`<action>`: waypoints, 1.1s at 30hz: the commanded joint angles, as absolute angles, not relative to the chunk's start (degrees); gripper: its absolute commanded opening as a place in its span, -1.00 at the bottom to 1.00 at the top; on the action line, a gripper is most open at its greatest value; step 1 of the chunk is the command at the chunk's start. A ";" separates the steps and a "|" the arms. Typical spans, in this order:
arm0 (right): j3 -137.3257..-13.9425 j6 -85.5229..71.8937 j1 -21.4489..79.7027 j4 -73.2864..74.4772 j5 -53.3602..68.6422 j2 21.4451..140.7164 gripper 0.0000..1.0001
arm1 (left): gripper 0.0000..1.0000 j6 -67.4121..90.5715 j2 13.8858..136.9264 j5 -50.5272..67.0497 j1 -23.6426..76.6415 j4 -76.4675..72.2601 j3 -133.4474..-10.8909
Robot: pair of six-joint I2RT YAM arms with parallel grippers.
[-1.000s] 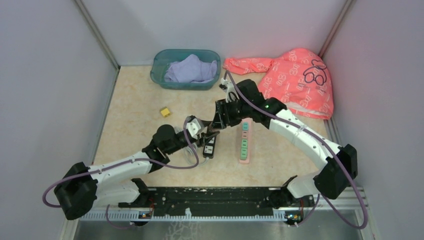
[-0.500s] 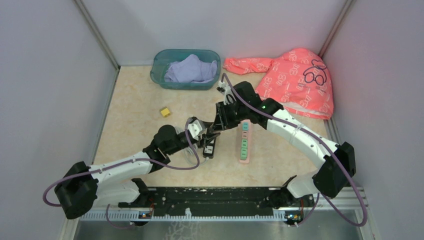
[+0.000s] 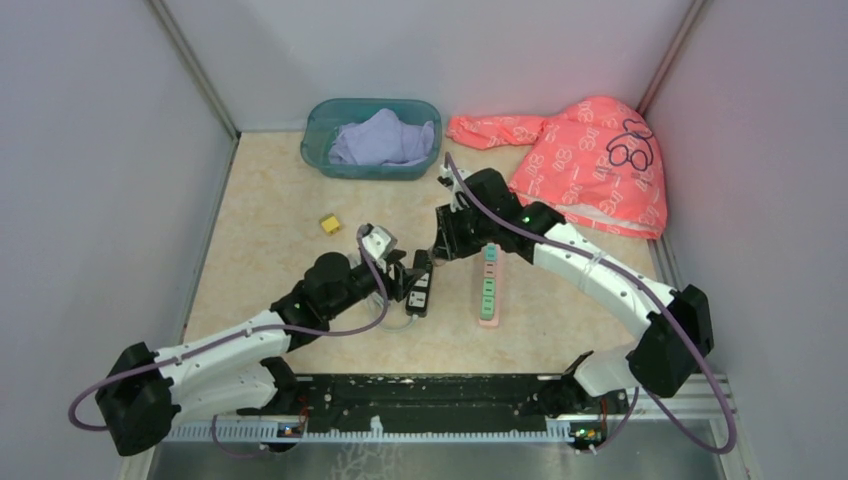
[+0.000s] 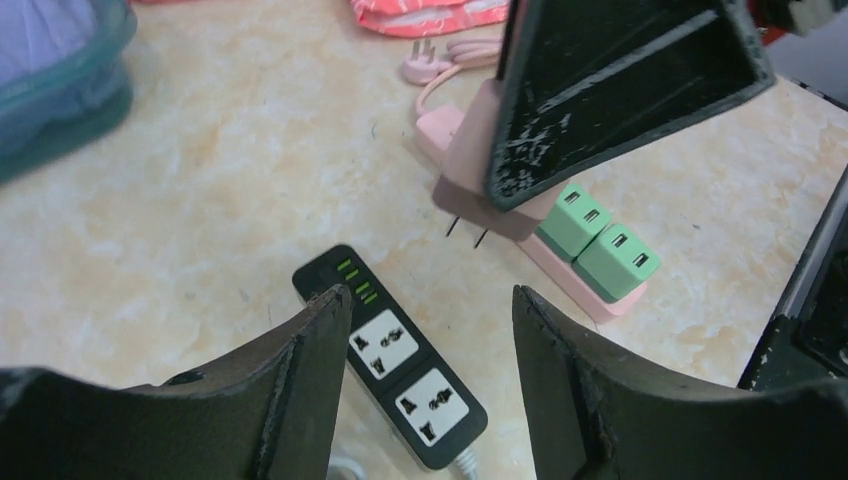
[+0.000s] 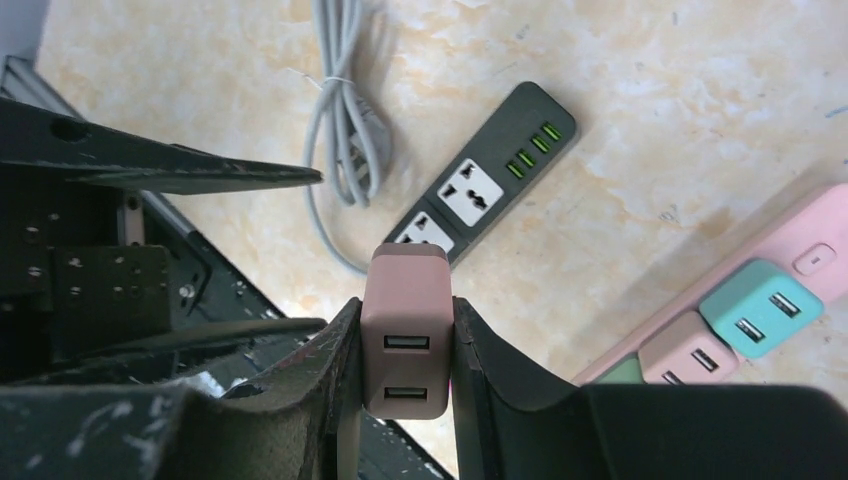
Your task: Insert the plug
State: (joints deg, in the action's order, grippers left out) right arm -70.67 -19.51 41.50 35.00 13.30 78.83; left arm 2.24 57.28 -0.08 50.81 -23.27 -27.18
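The plug point(image 5: 405, 340) is a dusty-pink USB charger block, and my right gripper point(image 5: 405, 302) is shut on its sides. In the left wrist view the plug point(image 4: 490, 218) hangs above the table with its two prongs pointing down. A black power strip point(image 4: 400, 350) with two white sockets lies on the table below and to the left of it. My left gripper point(image 4: 430, 300) is open with nothing in it, above that strip. From above, the right gripper point(image 3: 437, 250) hovers just past the strip's point(image 3: 420, 290) far end, and the left gripper point(image 3: 400, 275) is beside it.
A pink power strip point(image 3: 489, 285) carrying green adapters lies right of the black one. The black strip's grey cable point(image 5: 345, 110) is bundled on the table. A teal basin point(image 3: 370, 137) with lilac cloth, a pink garment point(image 3: 590, 160) and a small yellow block point(image 3: 329, 224) sit farther back.
My right gripper closed on the plug, then my left gripper opened and drew back to the left. The plug now hangs from the right gripper alone.
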 commanded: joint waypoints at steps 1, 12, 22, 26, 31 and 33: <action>-68.81 -19.52 41.89 30.56 8.63 76.77 -1.00 | 0.31 13.49 56.34 -6.32 50.78 -11.84 -29.00; -62.39 -22.85 44.45 23.68 2.52 76.82 -1.00 | 0.27 31.29 62.73 -7.70 48.48 -1.57 -30.14; -60.68 -23.93 46.67 22.32 -0.73 77.25 -1.00 | 0.17 36.86 71.91 -0.34 45.72 -1.85 -30.93; -60.36 -24.00 46.84 21.98 -0.80 77.62 -1.00 | 0.18 38.14 75.08 3.44 45.70 -3.37 -31.58; -61.23 -24.05 47.36 22.97 -1.56 78.52 -1.00 | 0.12 41.31 80.87 11.26 45.68 -7.16 -32.91; -61.34 -24.03 47.46 23.38 -2.45 78.58 -1.00 | 0.07 43.51 83.60 14.76 45.69 -9.47 -33.61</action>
